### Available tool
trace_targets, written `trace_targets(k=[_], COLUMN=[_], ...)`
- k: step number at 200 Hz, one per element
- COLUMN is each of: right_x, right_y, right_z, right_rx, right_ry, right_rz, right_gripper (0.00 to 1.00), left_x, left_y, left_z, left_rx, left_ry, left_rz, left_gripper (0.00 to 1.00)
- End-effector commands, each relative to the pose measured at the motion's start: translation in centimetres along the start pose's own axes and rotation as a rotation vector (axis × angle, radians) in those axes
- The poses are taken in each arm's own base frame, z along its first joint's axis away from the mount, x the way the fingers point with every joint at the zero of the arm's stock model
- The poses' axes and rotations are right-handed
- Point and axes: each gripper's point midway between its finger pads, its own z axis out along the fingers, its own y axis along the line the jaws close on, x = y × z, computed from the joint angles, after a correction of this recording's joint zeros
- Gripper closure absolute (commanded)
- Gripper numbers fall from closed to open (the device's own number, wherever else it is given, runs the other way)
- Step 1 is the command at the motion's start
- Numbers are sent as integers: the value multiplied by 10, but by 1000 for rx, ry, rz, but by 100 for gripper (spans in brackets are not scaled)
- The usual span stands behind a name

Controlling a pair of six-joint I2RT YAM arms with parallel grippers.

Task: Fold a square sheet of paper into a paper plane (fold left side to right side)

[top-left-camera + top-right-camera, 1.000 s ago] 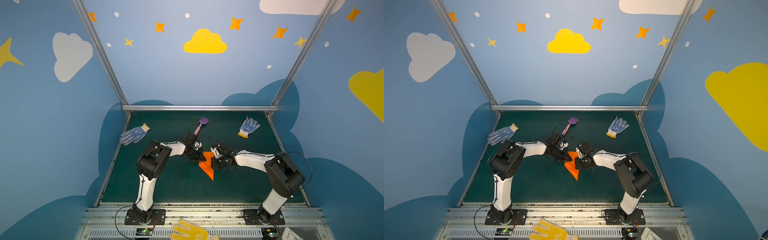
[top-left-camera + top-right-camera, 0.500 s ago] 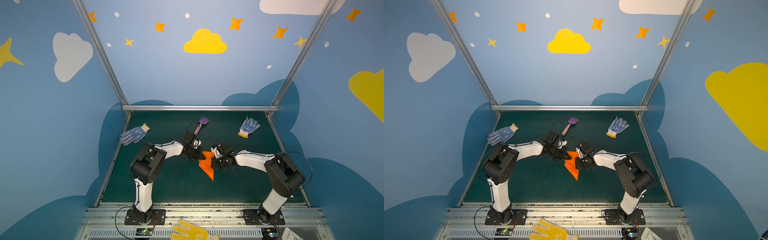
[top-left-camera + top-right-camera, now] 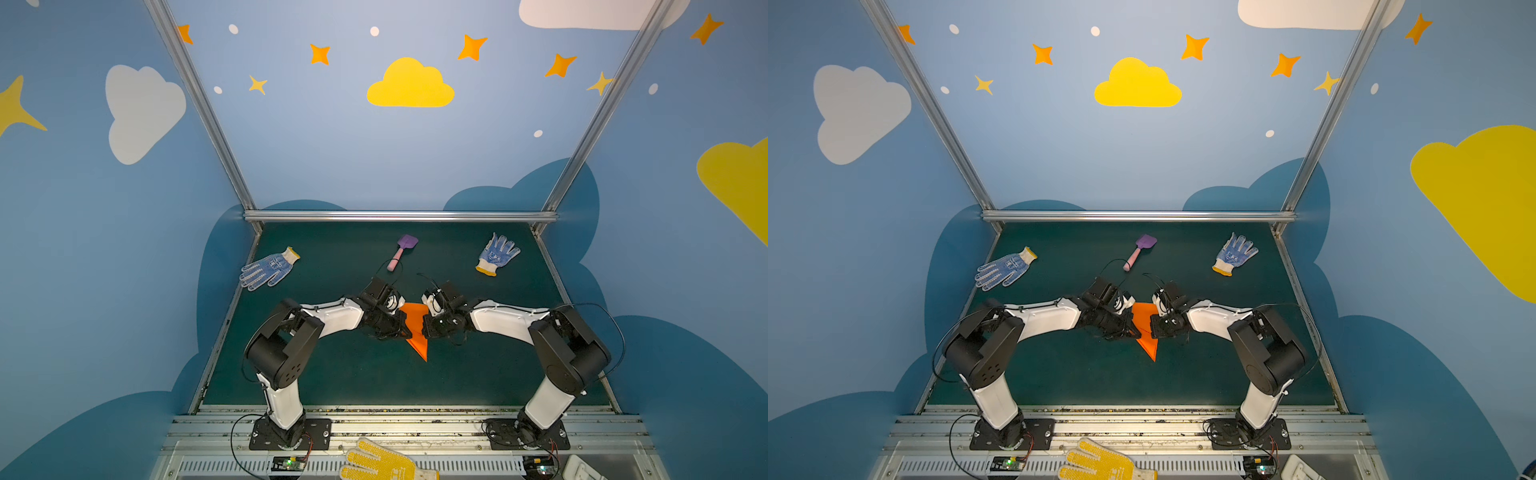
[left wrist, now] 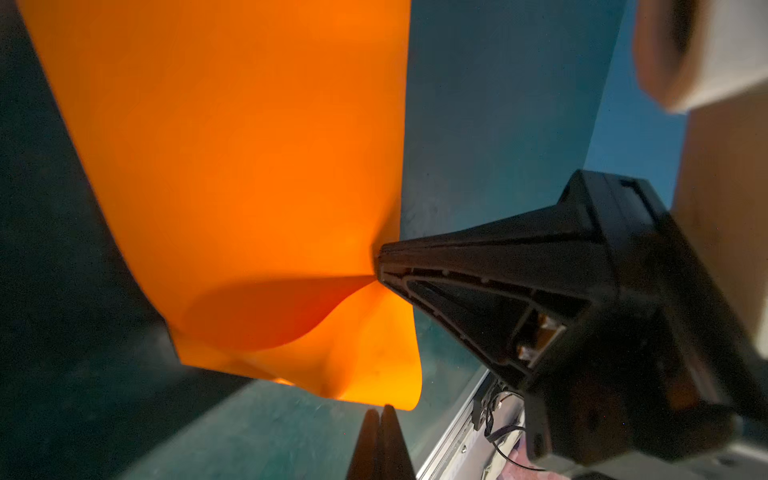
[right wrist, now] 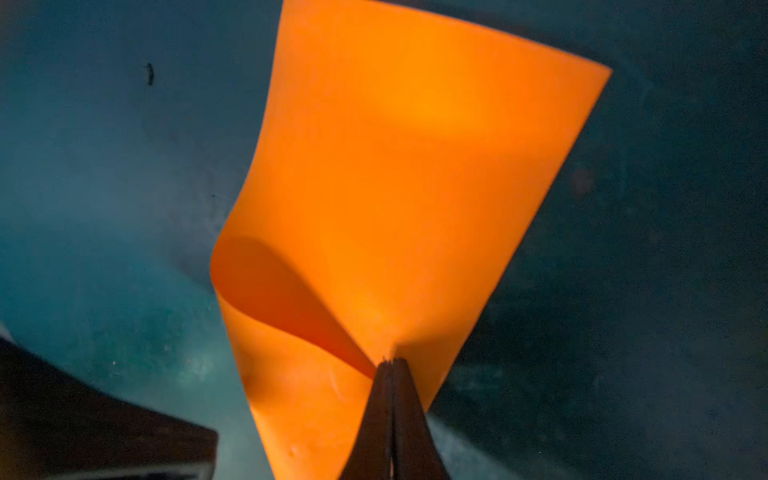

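Observation:
The square sheet of paper (image 3: pixel 415 326) (image 3: pixel 1144 326) is bright orange. It sits mid-mat, bent over on itself in a loose loop, with a point toward the front. My right gripper (image 5: pixel 390 361) is shut on its edge, pinching the layers together; it also shows in the left wrist view (image 4: pixel 380 266). My left gripper (image 4: pixel 382 409) is shut. Its tips touch the paper (image 4: pixel 232 166) at a curled corner, and no paper shows between them. In both top views the grippers (image 3: pixel 404 332) (image 3: pixel 424 329) flank the sheet. No paper plane is in view.
A blue-dotted glove (image 3: pixel 268 270) lies at the mat's left edge and another (image 3: pixel 496 255) at the back right. A purple-headed spatula with a pink handle (image 3: pixel 401 251) lies behind the grippers. A yellow glove (image 3: pixel 382 463) rests on the front rail.
The left arm's elbow has swung outward to the left and toward the front while its gripper stayed at the paper. The paper and the right arm look unchanged.

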Motion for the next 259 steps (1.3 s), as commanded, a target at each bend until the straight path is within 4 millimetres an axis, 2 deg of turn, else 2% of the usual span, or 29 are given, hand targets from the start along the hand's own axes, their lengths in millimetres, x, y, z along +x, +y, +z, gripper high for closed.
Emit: trace_targets(k=[1, 52, 130, 151, 192, 229, 259], right_x=[17, 18, 18, 19, 19, 20, 19], right_y=[-16, -17, -16, -17, -17, -17, -16], right_z=[9, 9, 10, 10, 11, 11, 10], right_rx=[49, 50, 46, 46, 47, 46, 42], right_ry=[53, 54, 57, 58, 59, 61, 59], right_rz=[8, 8, 5, 5, 4, 4, 7], right_gripper=[100, 100, 100, 100, 100, 100, 100], left_x=[-3, -4, 1, 1, -12, -21, -18], left_y=[2, 12, 40, 38, 30, 40, 46], left_z=[6, 14, 30, 28, 14, 11, 17], left_rx=[-6, -32, -78, -76, -89, -102, -102], left_ry=[-18, -13, -5, -8, -42, -48, -32], left_rz=[20, 20, -14, -9, 21, 7, -7], left_gripper=[96, 96, 96, 96, 96, 96, 96])
